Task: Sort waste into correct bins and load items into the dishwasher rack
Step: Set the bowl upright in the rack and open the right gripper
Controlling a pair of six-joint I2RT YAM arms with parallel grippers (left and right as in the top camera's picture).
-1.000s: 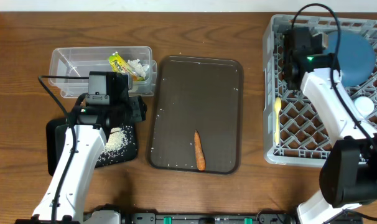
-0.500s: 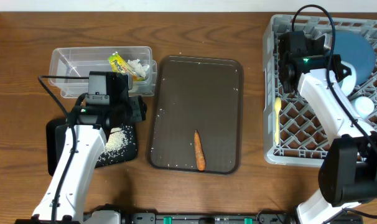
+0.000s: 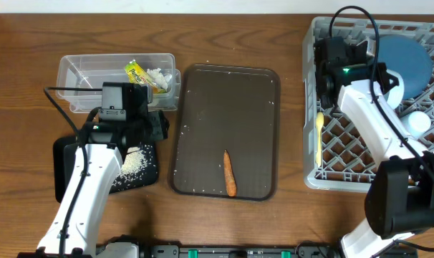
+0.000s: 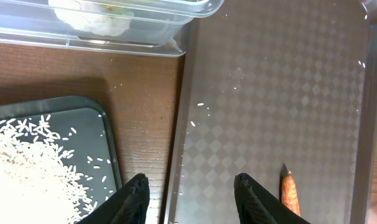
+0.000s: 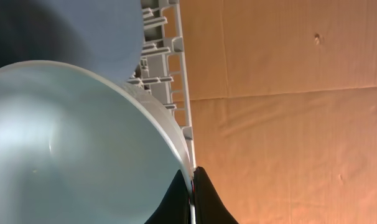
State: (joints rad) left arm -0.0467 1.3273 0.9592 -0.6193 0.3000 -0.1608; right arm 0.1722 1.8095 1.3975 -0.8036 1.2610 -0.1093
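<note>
A wooden table (image 3: 224, 32) carries a large dark brown rectangular serving tray (image 3: 217, 107) in the middle. A clear plastic rectangular tub (image 3: 81, 72) and a shallow black rectangular tray (image 3: 63, 168) sit to its left. A big square grey plastic dishwasher rack (image 3: 346, 154) with upright pegs sits to its right.

The tub holds a yellow-green snack wrapper (image 3: 137, 73) and crumpled white tissue bits (image 3: 157, 77). A heap of loose white rice grains (image 3: 134, 163) lies in the black tray, partly under the left arm (image 3: 88, 186). A few stray grains dot the brown tray. A small orange carrot (image 3: 229, 174) lies alone near the brown tray's front.

The left gripper (image 4: 191, 200) is about half open and holds nothing. It hangs over the brown tray's left rim (image 4: 179, 137), one finger on the black tray's side and the other over the brown tray. The carrot tip (image 4: 290, 194) lies just outside that second finger, untouched.

In the rack, a dark blue round plate (image 3: 412, 61) stands toward the back. A pale yellow spoon (image 3: 319, 136) lies along the left wall. The right arm (image 3: 367, 107) reaches across the rack and hides much of it from above.

The right gripper (image 5: 191, 190) is pinched tight, with the thin rim of a pale white-blue round bowl (image 5: 64, 143) running between its fingers. The bowl fills the near side of the wrist view, beside the rack's wall (image 5: 167, 93) and in front of the plate (image 5: 64, 25).
</note>
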